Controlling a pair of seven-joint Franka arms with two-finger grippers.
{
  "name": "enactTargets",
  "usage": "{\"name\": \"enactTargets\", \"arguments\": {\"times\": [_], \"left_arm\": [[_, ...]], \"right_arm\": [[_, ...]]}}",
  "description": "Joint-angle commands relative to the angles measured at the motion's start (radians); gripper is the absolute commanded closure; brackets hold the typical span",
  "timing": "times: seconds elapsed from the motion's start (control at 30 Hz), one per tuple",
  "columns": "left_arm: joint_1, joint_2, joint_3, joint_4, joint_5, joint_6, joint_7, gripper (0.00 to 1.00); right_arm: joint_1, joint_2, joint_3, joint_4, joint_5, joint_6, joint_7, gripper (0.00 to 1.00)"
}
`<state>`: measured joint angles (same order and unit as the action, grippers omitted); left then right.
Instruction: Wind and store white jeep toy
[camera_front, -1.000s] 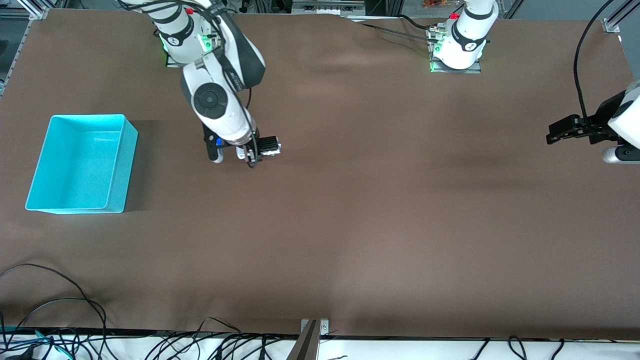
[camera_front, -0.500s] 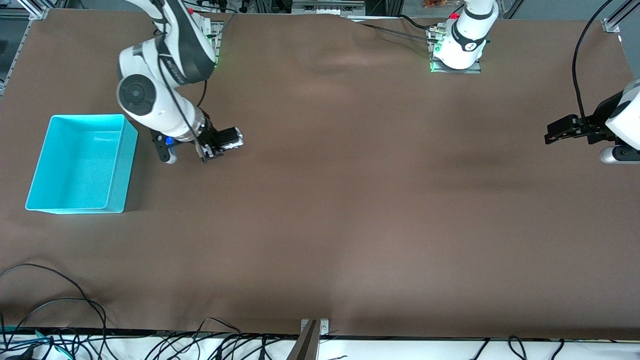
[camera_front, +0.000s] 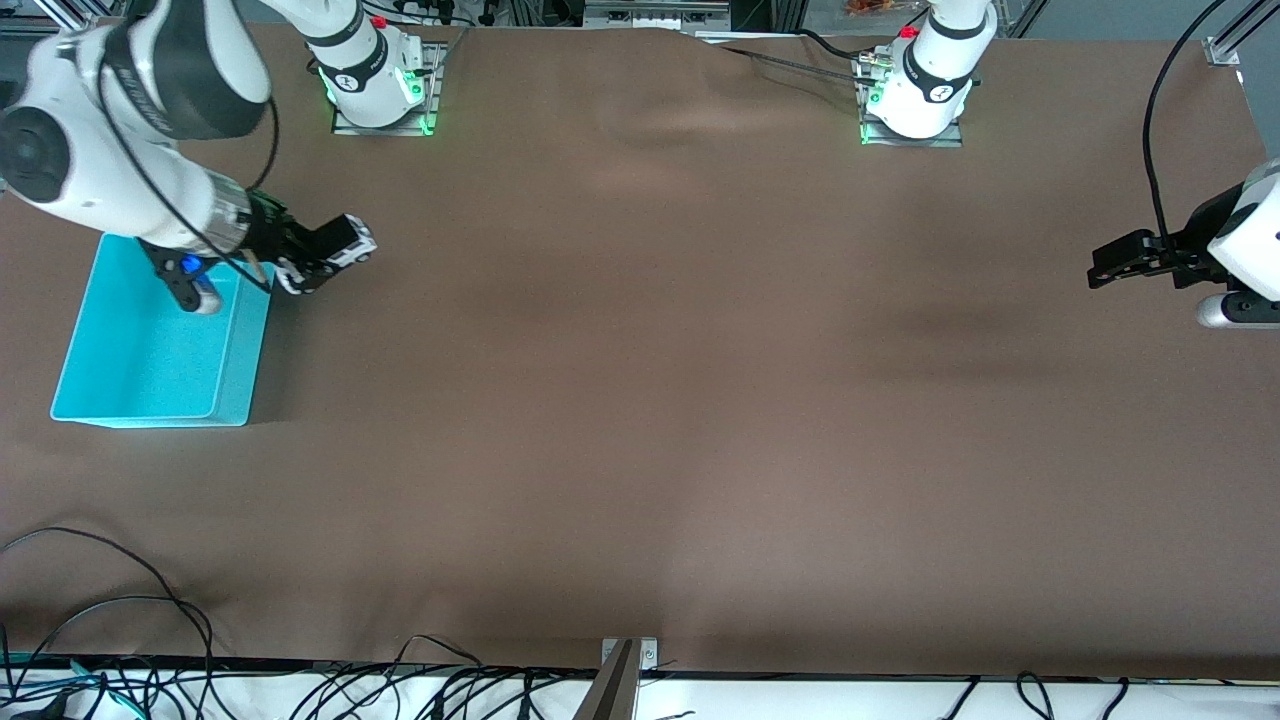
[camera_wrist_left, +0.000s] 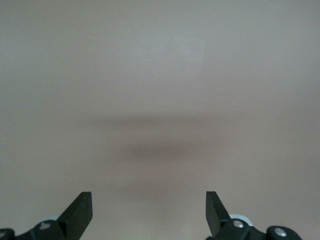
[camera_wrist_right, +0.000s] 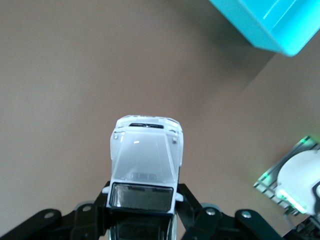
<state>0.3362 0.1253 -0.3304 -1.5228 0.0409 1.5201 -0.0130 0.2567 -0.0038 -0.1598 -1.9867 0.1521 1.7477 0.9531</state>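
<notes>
Right gripper (camera_front: 300, 272) shifted binward, one white jeep toy (camera_wrist_right: 145, 165) held

The brown table (camera_front: 640, 400) fills most of the frame. At the upper left, the right arm reaches out from its base at the top edge, and its end effector (camera_front: 300, 272) hangs over the table just beside the upper corner of the cyan bin (camera_front: 235, 340), closed around the white jeep toy (camera_front: 345, 250). The bin sits at the left edge. At the right edge, the left end effector (camera_front: 1098, 270) waits above the table. Black cables (camera_front: 100, 620) trail along the bottom edge.
</notes>
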Motion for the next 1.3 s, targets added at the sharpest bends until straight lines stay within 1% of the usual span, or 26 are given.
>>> {"name": "enactTargets", "arguments": {"times": [0.0,0.27,0.43,0.53,0.7,0.87,1.03,1.13,1.27], "left_arm": [[0.009,-0.027,-0.003,-0.025,-0.029,-0.003,0.013,0.0],[0.007,-0.027,-0.003,-0.025,-0.029,-0.005,0.011,0.0],[0.007,-0.029,-0.004,-0.025,-0.029,-0.005,0.011,0.0],[0.007,-0.029,-0.004,-0.025,-0.029,-0.005,0.011,0.0],[0.007,-0.029,-0.004,-0.026,-0.029,-0.005,0.011,0.0],[0.007,-0.029,-0.004,-0.026,-0.029,-0.005,0.011,0.0],[0.007,-0.027,-0.004,-0.026,-0.029,-0.005,0.011,0.0],[0.007,-0.027,-0.004,-0.026,-0.029,-0.005,0.011,0.0],[0.007,-0.027,-0.004,-0.026,-0.029,-0.005,0.011,0.0]], "right_arm": [[-0.008,-0.022,-0.079,-0.006,-0.003,-0.037,-0.219,1.0],[-0.014,-0.012,-0.227,-0.017,-0.011,-0.039,-0.535,1.0],[-0.059,-0.001,-0.282,-0.02,-0.048,-0.037,-0.736,1.0],[-0.077,0.011,-0.309,-0.024,-0.057,-0.034,-0.823,1.0],[-0.083,0.051,-0.389,-0.026,-0.071,-0.016,-0.933,1.0],[-0.096,0.093,-0.438,-0.055,-0.074,0.059,-1.033,1.0],[-0.103,0.131,-0.461,-0.11,-0.097,0.171,-1.122,1.0],[-0.108,0.157,-0.461,-0.139,-0.109,0.24,-1.131,1.0],[-0.114,0.202,-0.461,-0.147,-0.124,0.299,-1.155,1.0]]}}
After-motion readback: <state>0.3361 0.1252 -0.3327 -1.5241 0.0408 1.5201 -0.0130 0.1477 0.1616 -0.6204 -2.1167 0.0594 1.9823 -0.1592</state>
